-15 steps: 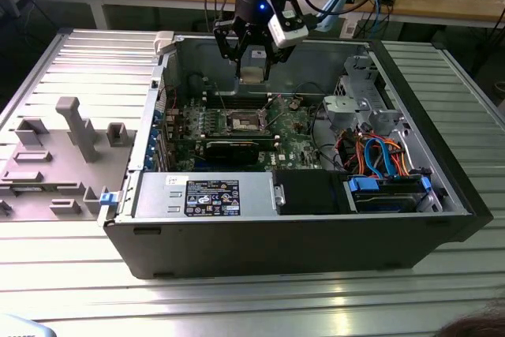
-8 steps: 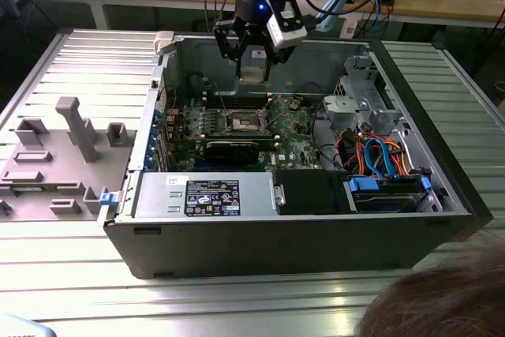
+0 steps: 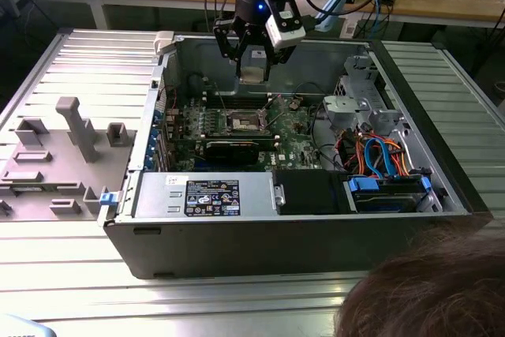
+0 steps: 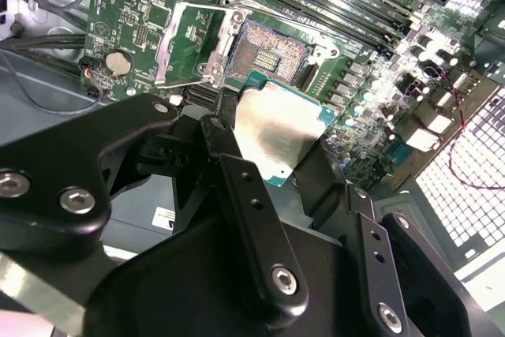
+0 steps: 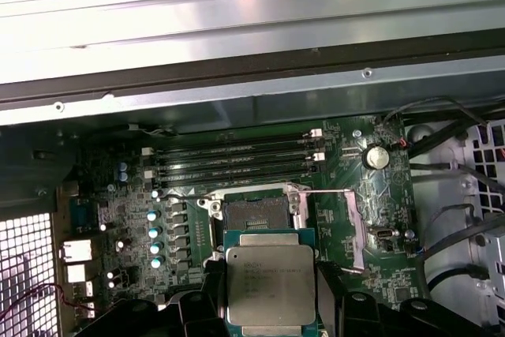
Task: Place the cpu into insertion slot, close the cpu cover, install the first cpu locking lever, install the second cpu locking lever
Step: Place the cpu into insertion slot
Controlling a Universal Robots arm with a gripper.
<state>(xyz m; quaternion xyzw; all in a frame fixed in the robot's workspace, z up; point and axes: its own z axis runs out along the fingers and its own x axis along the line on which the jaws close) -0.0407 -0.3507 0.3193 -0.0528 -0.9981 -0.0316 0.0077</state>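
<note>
My gripper [image 3: 252, 75] hangs over the open computer case, shut on the cpu [image 3: 252, 70], a flat square chip with a pale metal top. In both wrist views the cpu [image 4: 276, 136] [image 5: 271, 282] sits between the black fingers [image 4: 237, 187], above the motherboard and apart from it. The insertion slot [image 3: 243, 121] [image 4: 268, 57] [image 5: 256, 215] lies bare and dark just beyond the chip. The cpu cover [image 4: 185, 45] [image 5: 347, 230], a thin silvery frame, is swung open to one side of the slot.
Memory slots [image 5: 237, 159] run along the slot's far side, and a dark card [image 3: 229, 147] lies across the board on its near side. A silver power supply [image 3: 221, 195] and a drive bay with blue cables [image 3: 383, 159] fill the case front. A grey fixture tray [image 3: 55, 147] lies at the exterior view's left. A person's head [image 3: 426, 290] shows at the lower right.
</note>
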